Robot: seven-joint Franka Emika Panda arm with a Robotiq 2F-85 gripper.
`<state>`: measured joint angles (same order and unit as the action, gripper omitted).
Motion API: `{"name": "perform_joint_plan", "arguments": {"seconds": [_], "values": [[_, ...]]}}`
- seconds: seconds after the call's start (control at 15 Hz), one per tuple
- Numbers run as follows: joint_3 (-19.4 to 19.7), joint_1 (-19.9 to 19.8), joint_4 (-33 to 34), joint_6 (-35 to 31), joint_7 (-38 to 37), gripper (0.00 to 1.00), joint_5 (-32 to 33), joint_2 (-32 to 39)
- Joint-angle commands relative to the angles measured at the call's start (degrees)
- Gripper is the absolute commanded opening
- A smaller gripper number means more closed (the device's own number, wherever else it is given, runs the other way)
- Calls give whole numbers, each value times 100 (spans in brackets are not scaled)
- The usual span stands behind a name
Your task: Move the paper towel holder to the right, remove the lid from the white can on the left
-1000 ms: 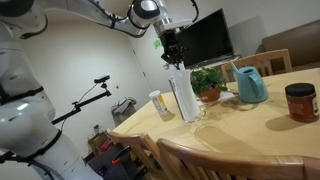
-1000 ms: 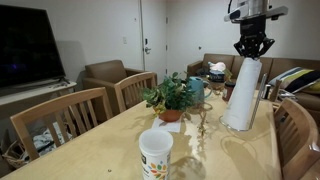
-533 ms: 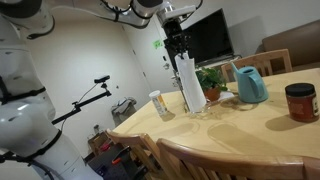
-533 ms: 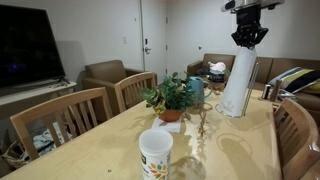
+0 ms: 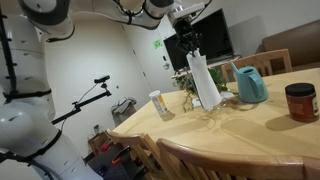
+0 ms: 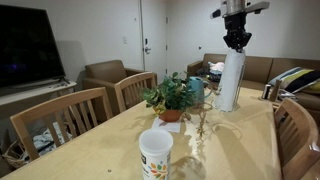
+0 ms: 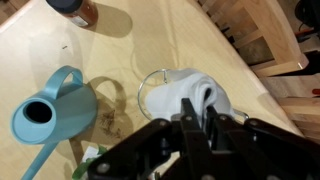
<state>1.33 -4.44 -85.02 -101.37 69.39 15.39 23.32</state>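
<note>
The paper towel holder [image 5: 203, 82] leaned tilted over the table [image 5: 250, 130], with the gripper [image 5: 190, 52] clamped on its top. It looked light but top-heavy and the roll soft, so the stiff centre post seemed the sure hold. The blue watering can [image 5: 250, 85] and potted plant [image 6: 170, 97] crowded close. The white can [image 5: 158, 105] stood apart near the edge.

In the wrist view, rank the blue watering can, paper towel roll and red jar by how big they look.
Largest: blue watering can.
Next: paper towel roll, close behind; it is nearer the camera and partly hidden by the tool, so unsure.
Smallest: red jar, cut off at the frame edge.
</note>
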Motion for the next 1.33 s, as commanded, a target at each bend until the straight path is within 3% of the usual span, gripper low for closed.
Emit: {"name": "perform_joint_plan", "arguments": {"seconds": [0.0, 0.53, 1.07, 1.13, 1.27], "values": [[-21, 36, 856, 451, -4, 3, 76, 577], [-180, 124, 1530, 269, 121, 3, 63, 1447], [-193, 138, 1820, 236, 158, 3, 65, 1859], [-198, 140, 1867, 286, 184, 38, 58, 1880], [-198, 155, 1884, 302, 270, 46, 80, 1853]]}}
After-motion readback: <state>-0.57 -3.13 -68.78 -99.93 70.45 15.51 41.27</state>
